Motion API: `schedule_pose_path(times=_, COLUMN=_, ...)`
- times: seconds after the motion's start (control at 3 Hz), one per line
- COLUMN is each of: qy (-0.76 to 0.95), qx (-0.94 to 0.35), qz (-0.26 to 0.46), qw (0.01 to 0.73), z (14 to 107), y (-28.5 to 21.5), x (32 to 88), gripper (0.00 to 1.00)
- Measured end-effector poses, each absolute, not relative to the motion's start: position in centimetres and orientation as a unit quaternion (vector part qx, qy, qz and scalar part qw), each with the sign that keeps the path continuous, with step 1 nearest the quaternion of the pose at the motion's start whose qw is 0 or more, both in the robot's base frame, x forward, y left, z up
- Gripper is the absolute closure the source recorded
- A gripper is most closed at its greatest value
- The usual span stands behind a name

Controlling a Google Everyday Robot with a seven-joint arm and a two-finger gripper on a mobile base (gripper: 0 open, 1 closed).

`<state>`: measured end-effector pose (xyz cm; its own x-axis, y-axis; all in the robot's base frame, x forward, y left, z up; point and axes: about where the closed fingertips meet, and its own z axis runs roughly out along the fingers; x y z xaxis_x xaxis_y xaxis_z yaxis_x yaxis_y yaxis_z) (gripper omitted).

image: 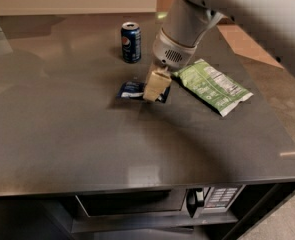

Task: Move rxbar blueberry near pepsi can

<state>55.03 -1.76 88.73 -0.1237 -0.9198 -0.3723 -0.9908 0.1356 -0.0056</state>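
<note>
The rxbar blueberry (131, 90), a small flat dark-blue wrapper with white print, hangs just above the grey counter, its shadow below it. My gripper (155, 87) comes down from the upper right and is shut on the bar's right end, covering that part. The pepsi can (131, 42) stands upright on the counter behind the bar, about a can's height away from it.
A green-and-white snack bag (212, 85) lies flat right of the gripper. My arm's grey wrist (179, 39) reaches in from the top right. The counter (87, 149) ends at a front edge, with a microwave (147, 201) below it.
</note>
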Motion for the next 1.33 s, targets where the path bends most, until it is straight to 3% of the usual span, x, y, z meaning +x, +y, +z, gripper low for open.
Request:
schedule_pose_path(times=0.67, qy=0.745, qx=-0.633, qz=0.122, qw=0.173, z=89.9, y=-1.7, x=64.2, gripper=1.00)
schedule_pose_path(times=1.33, qy=0.734, qx=-0.645, qz=0.115, qw=0.180, z=88.5, y=1.1, x=69.0, gripper=1.00)
